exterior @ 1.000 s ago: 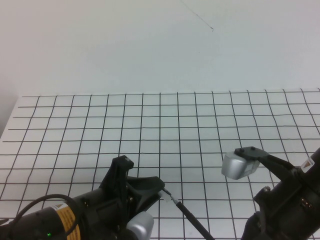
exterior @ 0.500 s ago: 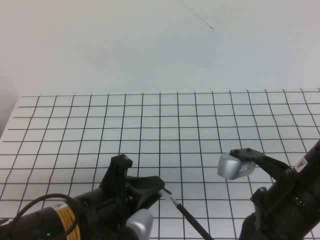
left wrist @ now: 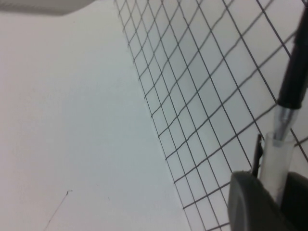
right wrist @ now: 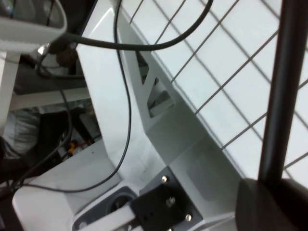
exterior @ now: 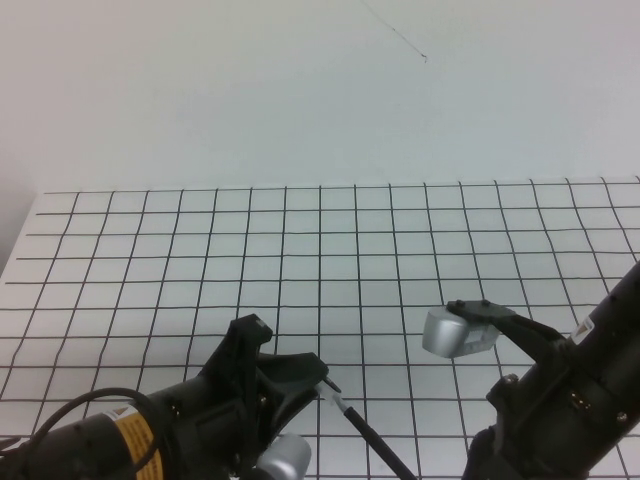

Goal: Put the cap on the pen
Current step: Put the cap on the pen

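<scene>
High view shows the pen (exterior: 365,432) at the lower centre, its silver tip pushed into the clear cap (left wrist: 276,161) pinched by the left gripper (exterior: 322,380); the right gripper (exterior: 455,462), clamped on the barrel, has slid leftward, so capping looks only just begun.

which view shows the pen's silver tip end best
The left wrist view: the pen narrows to silver just before the left gripper. The high view shows it small; the right wrist view shows only black barrel above the right gripper.
</scene>
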Controlling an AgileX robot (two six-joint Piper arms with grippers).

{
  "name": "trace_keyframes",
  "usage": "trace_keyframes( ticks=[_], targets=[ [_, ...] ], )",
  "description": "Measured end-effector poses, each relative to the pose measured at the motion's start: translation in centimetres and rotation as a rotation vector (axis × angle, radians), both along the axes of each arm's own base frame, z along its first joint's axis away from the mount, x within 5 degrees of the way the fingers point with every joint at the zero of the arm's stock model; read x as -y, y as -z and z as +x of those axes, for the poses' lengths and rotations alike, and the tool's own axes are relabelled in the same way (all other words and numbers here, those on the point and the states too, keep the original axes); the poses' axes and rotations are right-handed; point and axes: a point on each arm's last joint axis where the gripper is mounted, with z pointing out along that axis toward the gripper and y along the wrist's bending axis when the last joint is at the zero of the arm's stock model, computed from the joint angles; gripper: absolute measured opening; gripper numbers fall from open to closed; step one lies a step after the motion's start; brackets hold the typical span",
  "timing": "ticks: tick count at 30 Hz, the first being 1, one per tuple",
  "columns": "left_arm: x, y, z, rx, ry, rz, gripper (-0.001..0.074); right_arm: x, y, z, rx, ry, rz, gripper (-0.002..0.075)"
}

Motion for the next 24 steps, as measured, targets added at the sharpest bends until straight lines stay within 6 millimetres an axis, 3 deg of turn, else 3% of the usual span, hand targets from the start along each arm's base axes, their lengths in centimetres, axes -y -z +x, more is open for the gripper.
trace_keyframes(
  ticks=[12,24],
  targets=[
    [-0.1,0.1,0.0,0.013,0.001,0.023,0.0,-0.2,0.4,0.6,0.028,0.03,0.004,0.0062],
    [0.8,0.3,-0.6,-0.025,0.036,0.0,0.0,-0.6,-0.7,1.3,0.093,0.031,0.025,0.0062]
  ],
)
